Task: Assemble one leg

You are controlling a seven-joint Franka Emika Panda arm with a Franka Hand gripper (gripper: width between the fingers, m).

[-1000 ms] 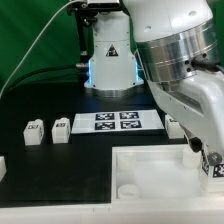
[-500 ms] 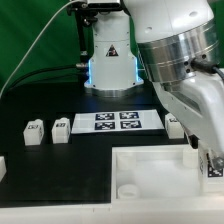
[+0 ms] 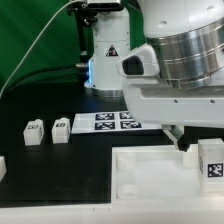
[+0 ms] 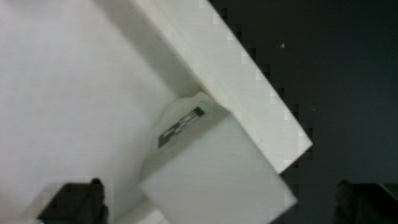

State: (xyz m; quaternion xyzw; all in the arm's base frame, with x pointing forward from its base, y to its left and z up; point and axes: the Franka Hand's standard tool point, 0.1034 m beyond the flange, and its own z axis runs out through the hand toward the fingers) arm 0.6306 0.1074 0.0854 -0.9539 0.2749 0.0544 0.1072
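Observation:
A white leg point(image 3: 212, 160) with a black-and-white marker stands at the near right corner of the large white panel point(image 3: 150, 172). My gripper point(image 3: 200, 148) hangs over it, one dark finger point(image 3: 183, 142) showing beside the leg. In the wrist view the leg point(image 4: 214, 170) lies between the two dark fingertips point(image 4: 75, 202), with a gap on each side, so the jaws stand open around it. The panel's edge point(image 4: 214, 60) runs past the leg's far end. Two more legs point(image 3: 35, 131) point(image 3: 60, 129) lie at the exterior view's left.
The marker board point(image 3: 108, 121) lies behind the panel. Another white part point(image 3: 2, 168) shows at the exterior view's left edge. The robot base point(image 3: 108, 55) stands at the back, with a cable on its left. My arm hides the back right of the table.
My hand has turned about its axis, so its wide body now lies across the view. The leg stays at the panel's right corner.

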